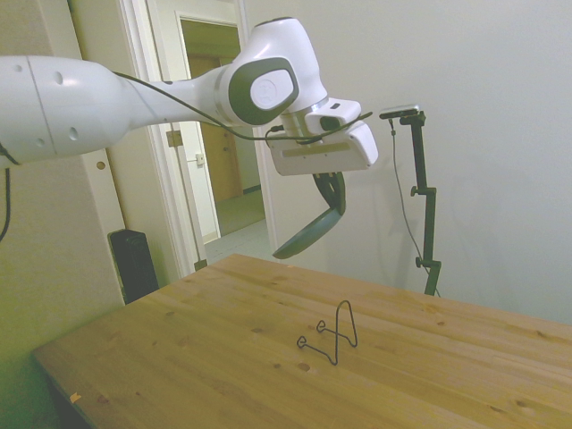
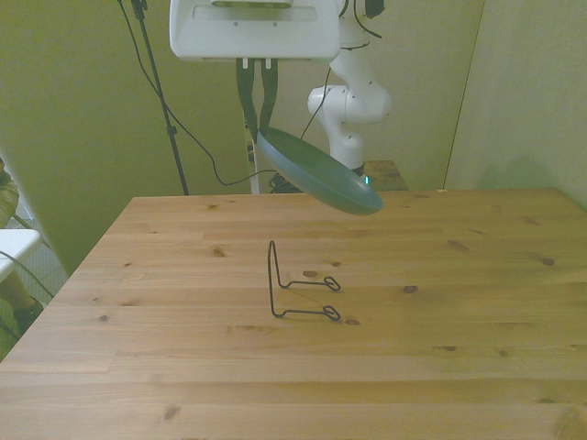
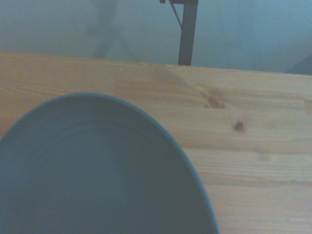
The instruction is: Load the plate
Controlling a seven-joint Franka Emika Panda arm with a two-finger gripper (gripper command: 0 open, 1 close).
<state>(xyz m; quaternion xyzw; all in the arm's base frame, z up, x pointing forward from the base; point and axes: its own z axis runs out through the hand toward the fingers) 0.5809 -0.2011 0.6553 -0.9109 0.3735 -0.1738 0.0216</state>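
1. Nearest on the table [image 2: 183,367], bare wooden boards, nothing resting on them here.
2. A bit farther in, the thin black wire stand [image 2: 298,289] sits upright near the table's middle, unloaded.
3. Above and just beyond it hangs the plate [image 2: 316,171], well clear of the wood, tilted, its low end toward the front view's right.
4. The gripper [image 2: 257,124] pinches the plate by its upper rim, fingers closed on the edge.
5. The plate looks stiff, smooth and likely breakable; that rim hold seems right, though a hard, slick edge could slip.
6. Loading is not yet done.
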